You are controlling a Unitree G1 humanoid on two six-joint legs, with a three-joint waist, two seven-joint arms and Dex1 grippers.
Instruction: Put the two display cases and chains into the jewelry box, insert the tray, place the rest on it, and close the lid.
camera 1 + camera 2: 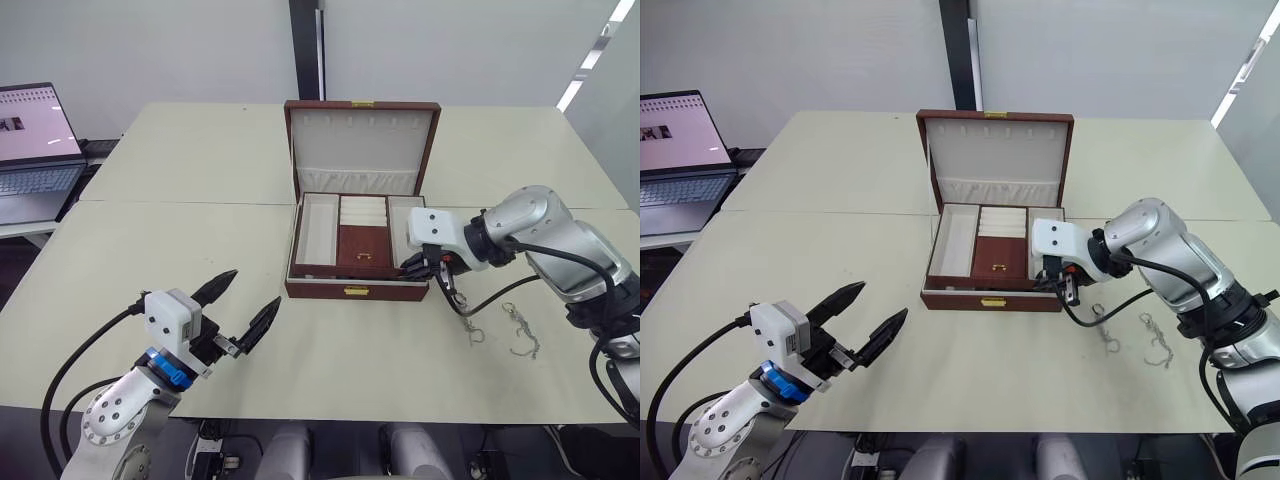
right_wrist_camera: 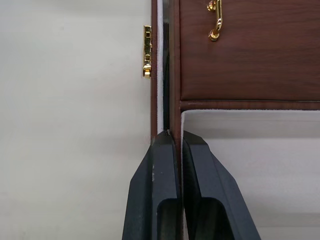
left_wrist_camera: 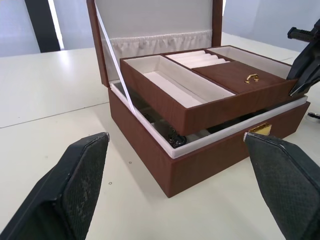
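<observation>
1. Right gripper (image 1: 428, 266) pinches the tray (image 3: 200, 90) wall, blocking the jewelry box (image 1: 357, 290) front-right corner.
2. Raised lid (image 1: 361, 140) walls off the back.
3. Chains (image 1: 520, 330) litter the table (image 1: 180, 230) to the right.
4. Left gripper (image 1: 240, 305), fingers apart, has bare table ahead up to the box.

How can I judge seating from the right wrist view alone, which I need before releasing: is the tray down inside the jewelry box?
Observer: No. The tray rides above the rim of the jewelry box, with dark items visible in the gap beneath.
Operator: Is the left hand free to help?
Observer: Yes. The left hand is open, over the table in front of the box and to its left, touching nothing.
Operator: Anything left outside?
Observer: Two chains lie on the table, right of the box.
</observation>
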